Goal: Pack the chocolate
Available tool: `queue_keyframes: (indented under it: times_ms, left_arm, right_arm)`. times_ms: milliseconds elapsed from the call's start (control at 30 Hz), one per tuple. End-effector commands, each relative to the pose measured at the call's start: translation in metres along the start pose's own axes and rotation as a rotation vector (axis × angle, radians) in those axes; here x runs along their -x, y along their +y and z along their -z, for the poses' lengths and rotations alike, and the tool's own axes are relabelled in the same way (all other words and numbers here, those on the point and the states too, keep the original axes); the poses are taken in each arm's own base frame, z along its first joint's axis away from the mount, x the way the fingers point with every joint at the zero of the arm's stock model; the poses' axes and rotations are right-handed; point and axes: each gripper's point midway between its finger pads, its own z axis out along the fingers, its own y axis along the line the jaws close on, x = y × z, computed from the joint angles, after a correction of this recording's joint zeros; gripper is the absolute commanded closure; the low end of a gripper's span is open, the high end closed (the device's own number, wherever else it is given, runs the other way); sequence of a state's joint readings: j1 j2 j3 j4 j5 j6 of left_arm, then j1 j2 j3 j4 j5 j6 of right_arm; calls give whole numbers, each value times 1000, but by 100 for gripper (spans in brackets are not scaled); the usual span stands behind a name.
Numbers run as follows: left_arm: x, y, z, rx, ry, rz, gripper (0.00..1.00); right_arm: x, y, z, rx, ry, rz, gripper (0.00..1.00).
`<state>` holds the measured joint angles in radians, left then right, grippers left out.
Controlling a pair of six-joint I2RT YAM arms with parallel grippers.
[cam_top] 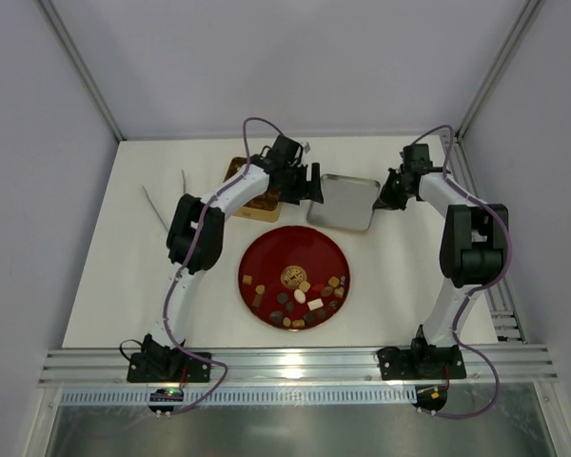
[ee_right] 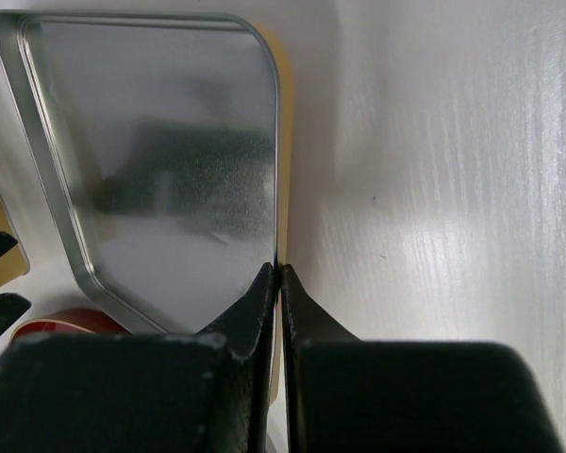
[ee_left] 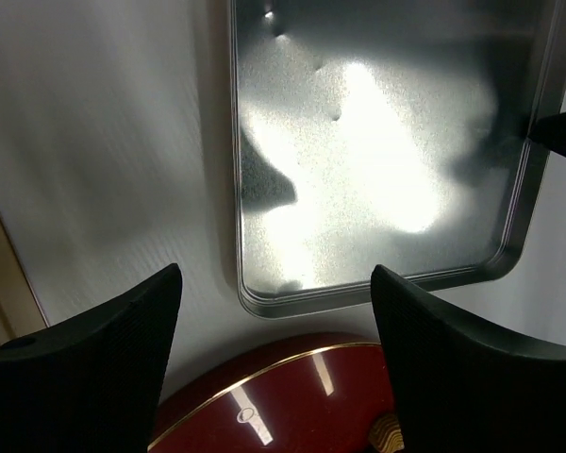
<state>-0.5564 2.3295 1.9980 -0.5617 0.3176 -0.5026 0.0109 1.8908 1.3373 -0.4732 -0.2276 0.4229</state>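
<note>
Overhead, the chocolate (cam_top: 300, 295) lies scattered over the near half of the dark-red plate (cam_top: 295, 249), whose far half is bare. Just beyond the plate sits an empty silver tray (cam_top: 347, 200), close to the plate's far rim. A gold tin (cam_top: 263, 202) lies beyond the plate to the left, partly under the left arm. The left gripper (cam_top: 314, 186) hangs beyond the plate at the tray's left edge, and the right gripper (cam_top: 383, 202) sits at the tray's right edge. A thin pale tool (cam_top: 155, 205) lies well left of the plate on the white table (cam_top: 124, 286), which has open room on both sides of the plate.

From the left wrist, the fingers are spread wide and hold nothing. The plate's gold-lined rim curves just below them and the plate's gold centre emblem shows at the bottom. The tray's rounded corner lies just beyond the rim, apart from it.

From the right wrist, the fingers are pressed together, tips at the tray's side wall. Whether they pinch that wall cannot be told. A sliver of the plate shows at lower left, with bare table to the right.
</note>
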Motion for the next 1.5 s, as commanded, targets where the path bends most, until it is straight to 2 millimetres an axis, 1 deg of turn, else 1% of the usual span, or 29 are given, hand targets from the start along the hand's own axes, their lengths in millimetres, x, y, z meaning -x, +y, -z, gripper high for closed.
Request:
queue_keyframes:
  times_ms: [0, 33, 67, 167, 333, 500, 633, 800, 867, 967, 1100, 1167, 1200, 1267, 1333, 1467]
  left_arm:
    - [16, -13, -3, -31, -50, -8, 20]
    - [16, -12, -5, -30, -47, -6, 20]
    - [15, -12, -7, -28, -44, -4, 20]
    - [11, -10, -13, -25, -35, 2, 20]
    - [11, -10, -18, -31, -32, 8, 20]
    - [13, -16, -16, -57, -38, 11, 21]
    - [18, -25, -14, -96, -49, 20, 21]
    - [18, -32, -15, -132, -47, 43, 24]
    - [20, -37, -11, -151, -54, 54, 25]
    - [22, -45, -5, -184, -65, 63, 29]
    - [28, -55, 6, -213, -80, 77, 39]
    - [29, -58, 9, -223, -80, 82, 42]
    - [29, -61, 12, -237, -76, 85, 47]
    - [29, -66, 16, -254, -70, 88, 49]
    - [28, -69, 19, -268, -64, 97, 55]
    - [28, -77, 28, -295, -61, 107, 63]
  right_arm:
    - [12, 24, 20, 94, -56, 3, 96]
    - [11, 25, 19, 102, -55, -2, 96]
    - [16, 17, 21, 104, -59, -25, 96]
    - [16, 17, 21, 120, -53, -39, 96]
    - [13, 16, 23, 134, -49, -43, 96]
    - [15, 16, 26, 152, -54, -59, 96]
    - [9, 20, 27, 186, -43, -70, 96]
    - [5, 24, 27, 221, -36, -83, 96]
    - [3, 25, 27, 227, -31, -86, 96]
    - [0, 26, 27, 242, -25, -92, 96]
    - [-1, 31, 31, 268, -35, -93, 96]
    - [-3, 31, 33, 274, -40, -98, 96]
    - [-3, 32, 34, 280, -42, -98, 96]
    - [-5, 34, 37, 294, -43, -102, 96]
    - [-6, 36, 38, 304, -45, -99, 96]
    - [-10, 39, 43, 313, -49, -93, 96]
